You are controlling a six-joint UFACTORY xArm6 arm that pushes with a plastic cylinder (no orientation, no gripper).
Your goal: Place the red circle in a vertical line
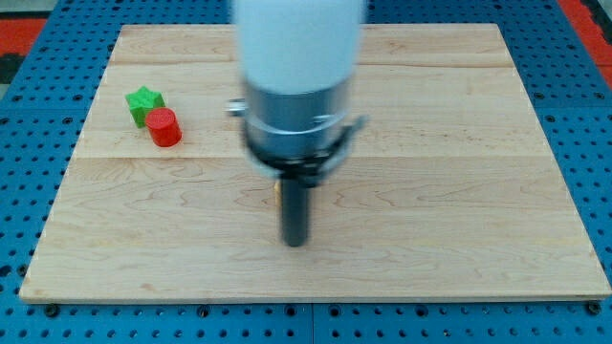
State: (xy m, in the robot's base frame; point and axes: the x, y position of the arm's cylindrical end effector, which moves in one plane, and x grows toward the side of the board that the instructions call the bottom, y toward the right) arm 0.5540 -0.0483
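The red circle (164, 127), a short red cylinder, stands on the wooden board (459, 191) at the view's left. A green star block (143, 102) touches it on its upper left. My tip (296, 242) is the lower end of the dark rod, below the board's middle. It is far to the right of and below both blocks, touching neither. A small sliver of an orange or yellow thing (275, 190) shows at the rod's left edge, mostly hidden behind it.
The arm's white and grey body (298, 76) hangs over the board's top middle and hides what lies behind it. A blue pegboard (29, 143) surrounds the board on all sides.
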